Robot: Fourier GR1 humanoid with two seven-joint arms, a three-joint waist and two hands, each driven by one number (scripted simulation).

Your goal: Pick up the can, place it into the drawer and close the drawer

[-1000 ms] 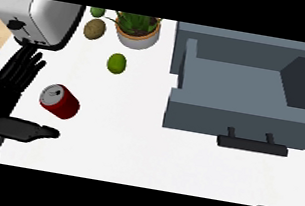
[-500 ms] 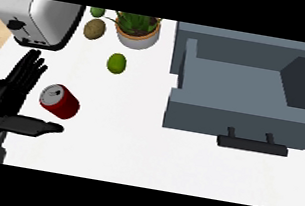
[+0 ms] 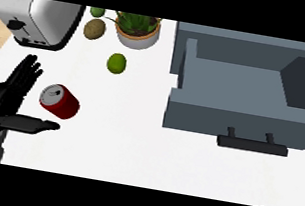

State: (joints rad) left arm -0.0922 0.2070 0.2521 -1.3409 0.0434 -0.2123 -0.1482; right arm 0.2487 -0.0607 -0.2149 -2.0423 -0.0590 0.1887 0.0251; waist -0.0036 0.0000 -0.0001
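While the red can (image 3: 60, 101) stands upright at nine o'clock on the counter (image 3: 133, 147), just beside my left hand (image 3: 8, 101) with fingers straight and thumb out, I judge it light, rigid, best grasped across its curved wall.

bare counter (image 3: 127, 136) between can (image 3: 60, 101), drawer (image 3: 249, 103)
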